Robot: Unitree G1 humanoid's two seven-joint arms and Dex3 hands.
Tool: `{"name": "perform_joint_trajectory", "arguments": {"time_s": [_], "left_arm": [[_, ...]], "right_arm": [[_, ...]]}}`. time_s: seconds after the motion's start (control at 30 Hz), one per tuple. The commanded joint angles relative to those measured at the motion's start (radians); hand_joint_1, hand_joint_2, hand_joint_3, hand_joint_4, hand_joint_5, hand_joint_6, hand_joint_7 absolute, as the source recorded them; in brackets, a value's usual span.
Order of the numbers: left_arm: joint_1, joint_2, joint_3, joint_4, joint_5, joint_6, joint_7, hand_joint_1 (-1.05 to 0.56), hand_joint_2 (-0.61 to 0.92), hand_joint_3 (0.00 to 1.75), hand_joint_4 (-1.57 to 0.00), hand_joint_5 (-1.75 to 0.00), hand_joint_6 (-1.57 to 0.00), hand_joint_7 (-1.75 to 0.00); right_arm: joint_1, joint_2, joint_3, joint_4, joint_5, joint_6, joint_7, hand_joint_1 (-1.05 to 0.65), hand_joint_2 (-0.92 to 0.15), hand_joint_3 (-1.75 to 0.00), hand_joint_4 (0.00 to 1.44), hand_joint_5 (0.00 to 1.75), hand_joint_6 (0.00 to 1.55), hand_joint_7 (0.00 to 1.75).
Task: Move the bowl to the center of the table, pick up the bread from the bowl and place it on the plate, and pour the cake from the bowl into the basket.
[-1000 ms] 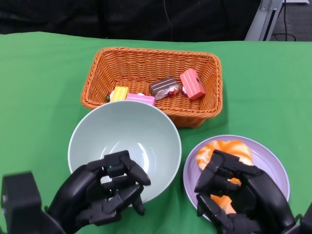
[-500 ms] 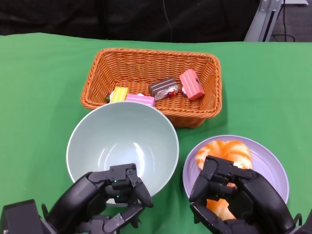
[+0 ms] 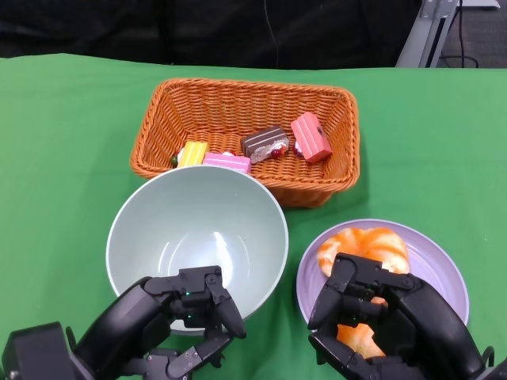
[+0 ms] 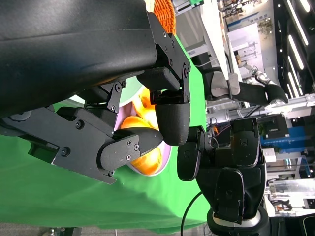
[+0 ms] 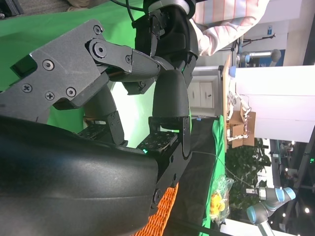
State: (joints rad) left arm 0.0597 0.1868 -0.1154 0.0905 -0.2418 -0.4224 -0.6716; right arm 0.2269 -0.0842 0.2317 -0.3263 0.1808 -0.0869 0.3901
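The pale green bowl [image 3: 198, 229] stands empty in the middle, just in front of the orange wicker basket [image 3: 245, 83]. Several cake pieces lie in the basket, among them a brown one [image 3: 266, 143] and a red one [image 3: 311, 136]. The orange bread [image 3: 368, 241] lies on the purple plate [image 3: 440, 269] to the right of the bowl. My left hand [image 3: 170, 328] sits at the bowl's near rim with fingers curled in and nothing seen in them. My right hand [image 3: 380, 324] hovers over the plate's near half, fingers curled, hiding part of the bread.
Green cloth [image 3: 63, 158] covers the table, with bare room to the left and right of the basket. The basket's front wall almost touches the bowl's far rim. The right wrist view shows a person's striped sleeve [image 5: 231, 19] beyond the table.
Both hands have drawn back toward me. The left hand's fingers have come off the inside of the bowl's rim, and the bowl has shifted slightly to the left. More of the bread shows.
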Motion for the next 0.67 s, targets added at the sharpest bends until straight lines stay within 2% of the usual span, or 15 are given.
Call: {"name": "perform_joint_trajectory", "arguments": {"time_s": [0.03, 0.67], "left_arm": [[-0.004, 0.01, 0.004, 0.003, 0.008, -0.002, 0.005, -0.17, 0.7, 0.84, -0.65, -1.73, -0.69, -1.4], [0.001, 0.01, 0.003, -0.005, 0.013, 0.009, 0.008, -0.17, 0.69, 0.86, -0.65, -1.74, -0.7, -1.38]], "right_arm": [[0.001, -0.012, -0.006, -0.006, 0.0, -0.003, -0.004, -0.33, -0.53, -0.89, 0.65, 1.72, 0.64, 1.37], [0.008, -0.014, -0.004, -0.009, 0.008, 0.009, -0.008, -0.3, -0.52, -0.91, 0.65, 1.71, 0.65, 1.36]]}}
